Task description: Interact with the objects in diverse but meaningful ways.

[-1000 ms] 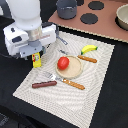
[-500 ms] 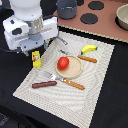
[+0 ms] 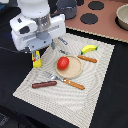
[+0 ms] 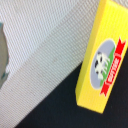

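Exterior view, left of frame: gripper [image 3: 35,54] low over the yellow block [image 3: 36,61] at the placemat [image 3: 95,85] edge; jaws open. Block straddles mat and dark table, gripper backing away from it. Tomato [image 3: 63,63] sits on plate [image 3: 75,72], mid-frame, untouched.

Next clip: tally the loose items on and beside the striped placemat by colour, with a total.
Yellow: 2, banana and block
Red: 1, tomato
Brown: 1, sausage
Tan: 1, plate
Wooden-handled cutlery: 2, fork and knife
Grey: 1, utensil
Total: 8
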